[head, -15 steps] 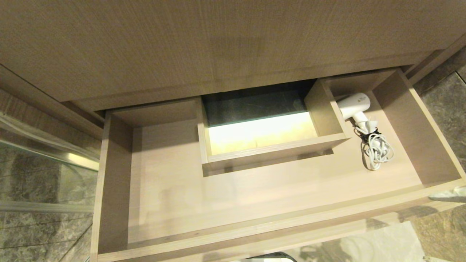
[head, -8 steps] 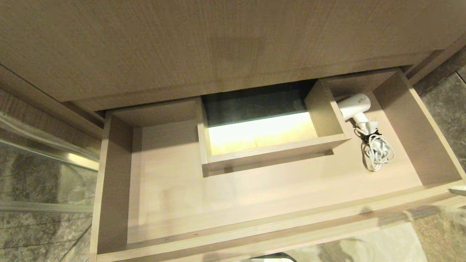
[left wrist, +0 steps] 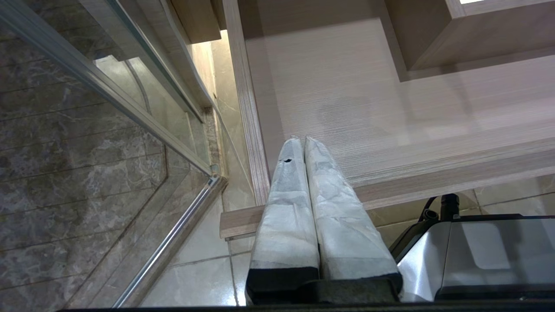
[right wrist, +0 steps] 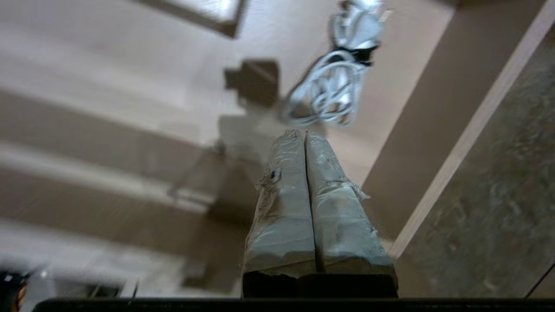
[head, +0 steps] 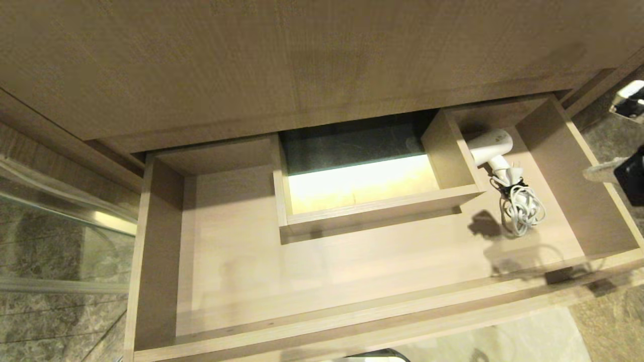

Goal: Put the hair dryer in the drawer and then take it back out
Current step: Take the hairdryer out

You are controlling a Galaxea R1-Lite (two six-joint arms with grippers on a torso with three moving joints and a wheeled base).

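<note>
Since the earlier head shot the right arm has come up along the drawer's right side: back then only a pale blur sat low at the right edge, now dark and shiny arm parts (head: 629, 151) poke in higher up, mostly cut off by the frame. Its shadow now lies on the drawer floor beside the cord. Nothing else has budged.

Head view: the drawer (head: 151, 251) is pulled wide open. The hair dryer (head: 490, 147) lies in the far right corner, squeezed between the inner box (head: 382, 206) and the drawer's right wall, barrel partly tucked behind the box wall. Its bundled cord (head: 523, 211) trails toward the front. The right pincer tips just show at the right edge.

Left wrist view: the left gripper (left wrist: 302, 139) is pressed together, holding nothing, hanging above the drawer's front left corner. A glass panel (left wrist: 86, 130) and tiled floor sit off to its side, well apart from the dryer, which isn't visible from here.

Right wrist view: pretty smeared. The right gripper (right wrist: 302, 133) has its taped fingers (right wrist: 282, 216) squeezed flat, empty, hovering over the drawer floor with the cord (right wrist: 331, 93) just ahead of the tips, not touching. The dryer body is cut off at the frame edge.
</note>
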